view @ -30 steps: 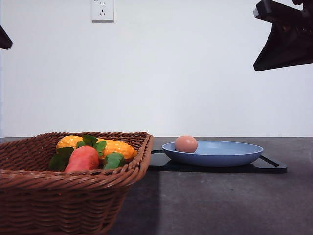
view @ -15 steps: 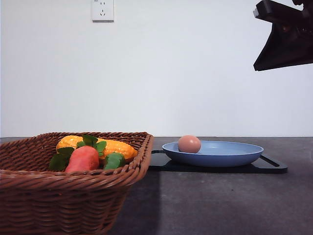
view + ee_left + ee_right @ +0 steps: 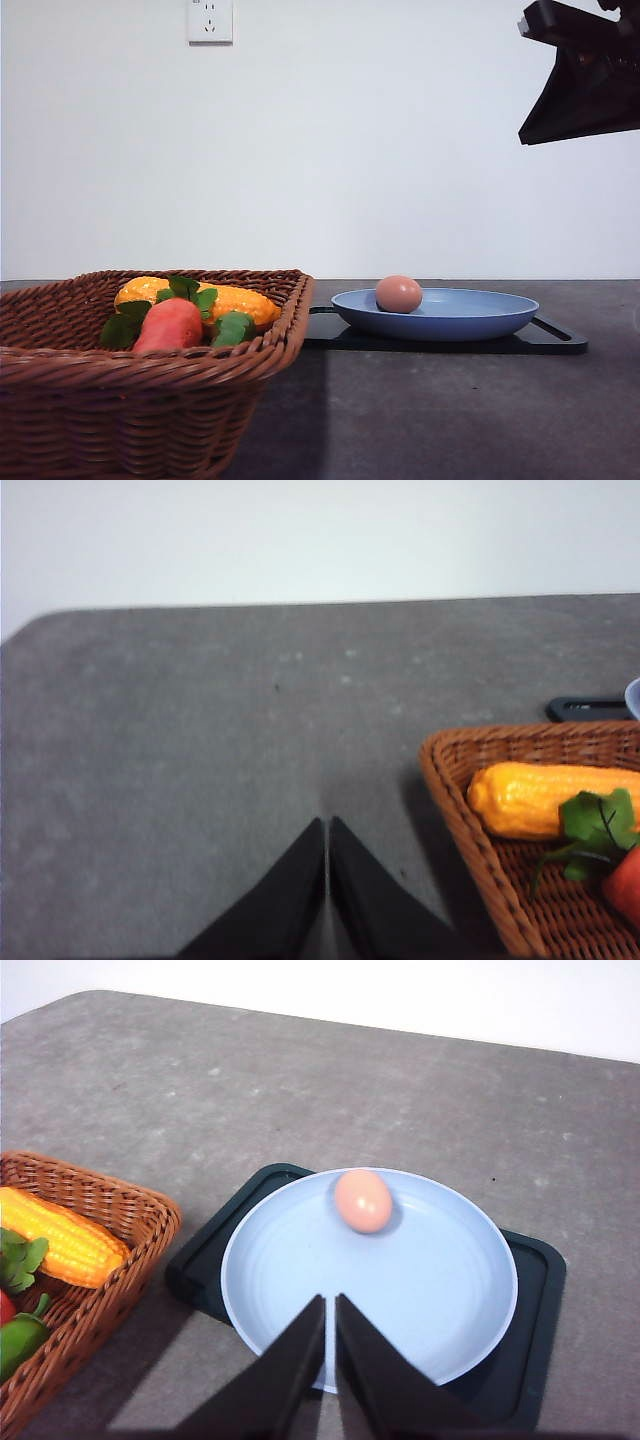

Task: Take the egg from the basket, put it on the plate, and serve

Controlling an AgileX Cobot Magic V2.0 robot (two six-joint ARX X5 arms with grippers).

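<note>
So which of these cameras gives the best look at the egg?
The right wrist view: it looks down on the egg, lying free inside the light blue plate, toward its rim, with the whole plate visible around it. The front view shows the egg only side-on, its underside cut off by the plate's rim. The left wrist view faces the wicker basket instead.

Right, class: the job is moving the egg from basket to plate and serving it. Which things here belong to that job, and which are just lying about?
Belong to the job:
egg
basket
plate
right gripper

Lying about:
corn cob
carrot toy
black tray
wall socket
</note>
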